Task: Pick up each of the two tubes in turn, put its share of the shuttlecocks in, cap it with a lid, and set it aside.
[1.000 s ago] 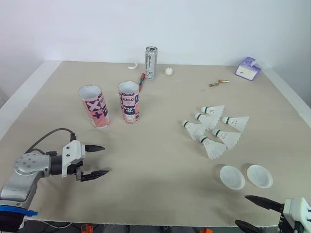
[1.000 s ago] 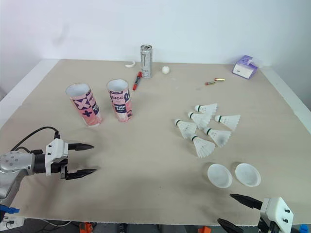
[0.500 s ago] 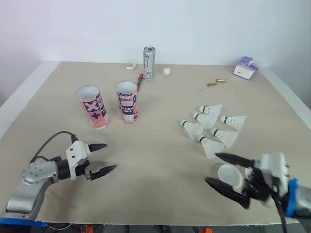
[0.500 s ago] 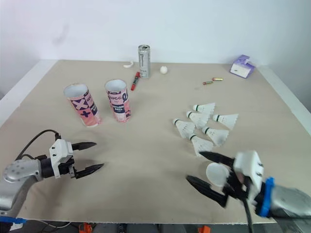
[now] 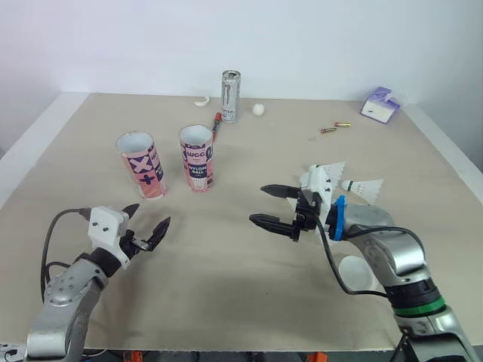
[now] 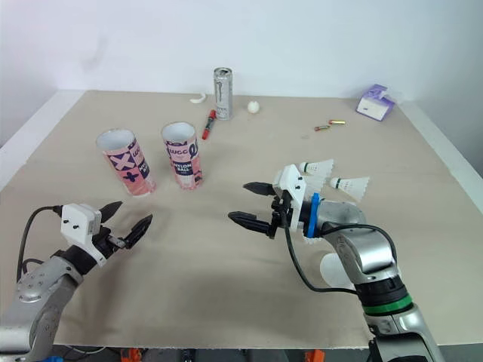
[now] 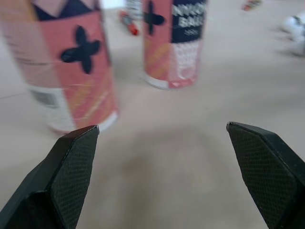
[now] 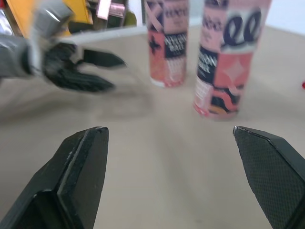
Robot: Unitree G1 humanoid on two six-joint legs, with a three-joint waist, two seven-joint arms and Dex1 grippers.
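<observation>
Swept from lower right edge up to mid-frame since a second ago: right tool (image 5: 259, 204), wide and empty; left tool (image 5: 151, 215) lower left, wide too; tubes (image 5: 198, 158) upright upper left, open-topped. Seems the first reach; calls next for closing on one tube

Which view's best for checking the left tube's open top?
Left eye view: the whole left tube stands in frame, open rim included. Right eye view shows the same; both wrist views cut its top off.
</observation>
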